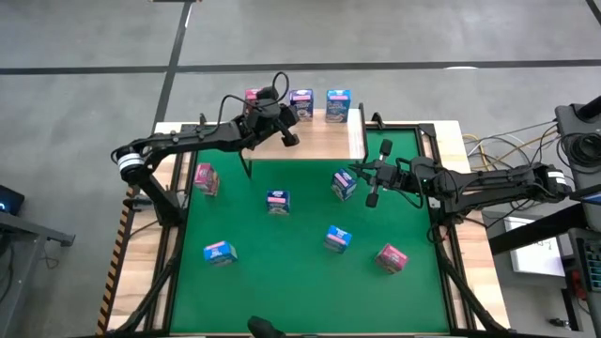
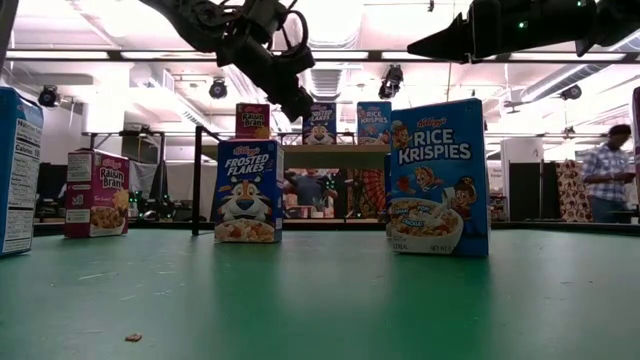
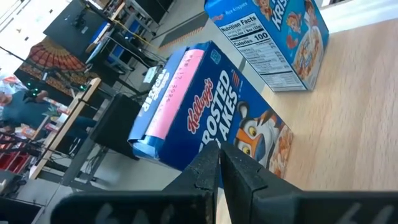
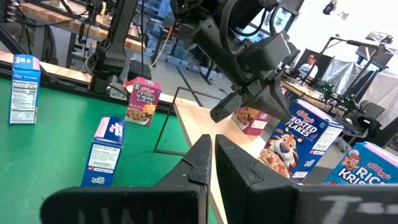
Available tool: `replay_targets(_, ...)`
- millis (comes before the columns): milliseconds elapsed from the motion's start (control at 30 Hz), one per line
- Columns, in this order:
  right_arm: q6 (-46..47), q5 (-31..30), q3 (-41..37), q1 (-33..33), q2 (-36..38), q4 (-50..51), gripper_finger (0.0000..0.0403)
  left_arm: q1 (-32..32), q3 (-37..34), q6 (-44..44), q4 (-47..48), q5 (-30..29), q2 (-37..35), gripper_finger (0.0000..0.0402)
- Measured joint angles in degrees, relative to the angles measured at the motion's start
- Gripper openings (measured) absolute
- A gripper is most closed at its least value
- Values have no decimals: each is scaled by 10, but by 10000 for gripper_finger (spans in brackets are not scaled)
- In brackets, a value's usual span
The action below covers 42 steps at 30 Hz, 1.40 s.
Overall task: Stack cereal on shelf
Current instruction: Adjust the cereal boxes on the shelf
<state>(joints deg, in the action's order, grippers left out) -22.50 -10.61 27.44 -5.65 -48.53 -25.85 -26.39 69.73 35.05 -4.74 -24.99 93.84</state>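
The shelf [image 1: 319,141], a light-wood plank, stands at the mat's far edge. Three cereal boxes stand upright on it: a pink one [image 1: 252,97], a blue Frosted Flakes [image 1: 301,101] and a blue Rice Krispies [image 1: 338,103]. Several more boxes are spread over the green mat, among them a pink one [image 1: 206,178] and blue ones [image 1: 277,201], [image 1: 344,184]. My left gripper [image 1: 288,138] hangs shut over the shelf, just short of the Frosted Flakes box [image 3: 230,118], holding nothing. My right gripper [image 1: 357,175] is shut and raised above the mat beside the shelf's right end, also holding nothing.
More boxes lie nearer the mat's front: blue [image 1: 219,252], blue [image 1: 337,238], pink [image 1: 392,257]. The wooden table [image 1: 470,169] frames the mat, with cables at its right. The shelf's near half is bare wood [image 3: 360,124]. A person [image 2: 605,180] stands in the room beyond.
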Motion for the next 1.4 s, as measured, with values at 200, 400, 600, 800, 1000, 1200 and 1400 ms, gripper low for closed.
replay_targets(200, 0, 0, 0, 0, 0, 0, 13, -2, 0, -12, 0, 0, 0, 0)
replay_targets(400, 0, 0, 0, 0, 0, 0, 13, -2, 0, -19, 0, 0, 0, 0)
replay_targets(600, 0, 0, 0, 0, 0, 0, 13, -2, 0, -33, -3, 1, 0, 0)
replay_targets(800, 0, 0, 0, 0, 0, -1, 13, -1, 0, -73, -3, 81, 0, 0)
replay_targets(1000, 0, 0, 0, 0, 0, -1, 13, 0, 0, -81, -19, 193, 9, 0)
replay_targets(1200, 4, 0, 0, 0, 0, -2, 13, -8, 0, -72, -40, 124, 40, 0)
replay_targets(1400, 3, 0, 0, 0, 0, -2, 13, -8, 0, -71, -49, 78, 46, 0)
